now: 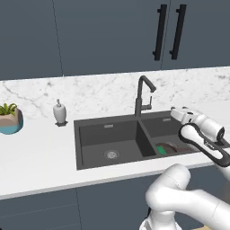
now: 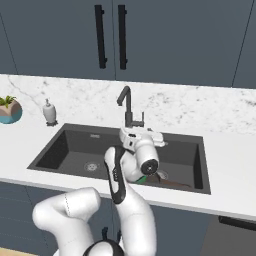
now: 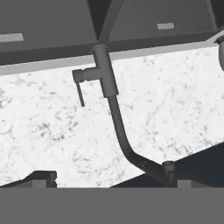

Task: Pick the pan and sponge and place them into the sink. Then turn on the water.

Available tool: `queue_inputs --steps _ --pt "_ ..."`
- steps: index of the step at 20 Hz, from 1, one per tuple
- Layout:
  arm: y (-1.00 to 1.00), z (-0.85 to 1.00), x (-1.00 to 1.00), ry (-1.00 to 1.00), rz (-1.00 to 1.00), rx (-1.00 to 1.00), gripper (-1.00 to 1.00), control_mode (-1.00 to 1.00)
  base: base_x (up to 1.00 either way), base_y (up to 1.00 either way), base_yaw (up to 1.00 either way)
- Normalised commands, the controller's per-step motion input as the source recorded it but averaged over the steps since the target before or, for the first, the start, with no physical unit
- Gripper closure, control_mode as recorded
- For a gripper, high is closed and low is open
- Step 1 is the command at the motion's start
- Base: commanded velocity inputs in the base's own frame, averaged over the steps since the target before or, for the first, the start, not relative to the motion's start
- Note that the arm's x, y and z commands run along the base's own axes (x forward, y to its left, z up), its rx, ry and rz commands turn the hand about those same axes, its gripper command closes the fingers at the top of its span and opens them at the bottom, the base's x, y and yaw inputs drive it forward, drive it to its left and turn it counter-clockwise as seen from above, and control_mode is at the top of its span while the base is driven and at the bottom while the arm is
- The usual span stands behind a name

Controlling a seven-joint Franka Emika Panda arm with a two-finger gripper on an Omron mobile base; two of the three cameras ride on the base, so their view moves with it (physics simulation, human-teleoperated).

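Note:
The dark grey double-basin sink (image 1: 96,134) (image 2: 70,147) is set into the white counter. In its right basin lie the dark brown pan (image 1: 174,147) (image 2: 172,181) and the green sponge (image 1: 161,149) (image 2: 142,178), both partly hidden by my arm. My gripper (image 1: 175,111) (image 2: 158,137) (image 3: 109,181) hangs open and empty above the right basin, just right of the dark gooseneck faucet (image 1: 143,96) (image 2: 127,107) (image 3: 111,105). The hand view, rolled upside down, looks straight at the faucet, and its side lever (image 3: 81,94) lies a little way off. No water shows at the spout.
A white soap dispenser (image 1: 59,112) (image 2: 49,111) stands left of the sink. Further left is a potted plant (image 1: 9,117) (image 2: 9,109). A marble backsplash rises behind the faucet, with dark cabinets and their handles (image 1: 170,31) above. The left basin holds only its drain (image 1: 111,154).

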Motion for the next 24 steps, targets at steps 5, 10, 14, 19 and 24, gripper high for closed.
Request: queue_inputs --steps 5,10,14,19,24 --pt "0.06 0.0 0.08 0.0 -0.01 -0.03 -1.0 -1.0 0.0 0.0 0.0" --pt "0.0 0.0 0.3 0.0 0.0 -0.01 -1.0 -1.0 0.0 0.0 0.0" --pt "0.0 0.0 0.34 0.01 0.0 -0.02 -1.0 -1.0 0.0 0.0 0.0" --pt "0.0 0.0 0.08 0.0 0.0 0.0 -1.0 -1.0 0.0 0.0 0.0" --pt "0.04 -0.02 0.18 0.0 0.0 -0.02 -1.0 -1.0 0.0 0.0 0.0"
